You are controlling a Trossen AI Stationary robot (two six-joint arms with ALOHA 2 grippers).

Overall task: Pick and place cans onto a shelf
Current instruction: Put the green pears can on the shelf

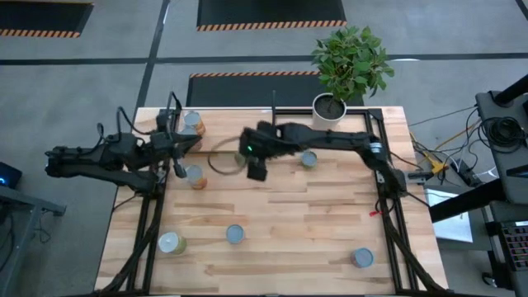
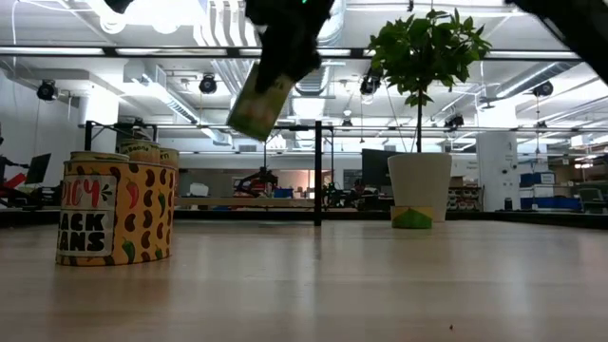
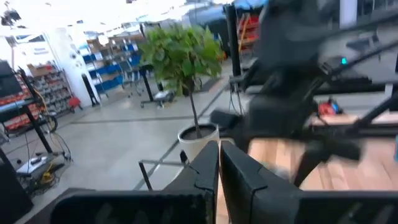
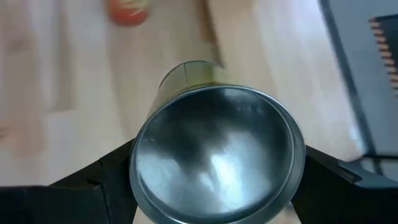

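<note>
My right gripper (image 1: pixel 256 157) hangs over the table's middle, closed on a can (image 2: pixel 261 100) with a yellow-green side label. The can is high above the tabletop. Its silvery end (image 4: pixel 214 155) faces the right wrist camera. My left gripper (image 3: pixel 219 171) is shut and holds nothing; it points level, near the table's far left (image 1: pixel 177 153). The shelf shows as black posts and a bar (image 2: pixel 317 171) at the far side. Other cans stand upright on their bases on the wood: one (image 1: pixel 191 122), another (image 1: pixel 195 175), a third (image 1: pixel 308 158). My right gripper pinches the can's round side wall (image 4: pixel 140 180) between its two fingers, one finger on each side, close to the silvery end. The fingers slant down from the table's right. The can is lifted clear and tilted, its labelled body pointing down and away from the fingers.
A white pot with a green plant (image 1: pixel 330 107) stands at the far edge, right of centre. More cans stand along the near part of the table (image 1: pixel 235 234), (image 1: pixel 171 242), (image 1: pixel 361 257). A spotted bean can (image 2: pixel 114 209) stands close to the low camera.
</note>
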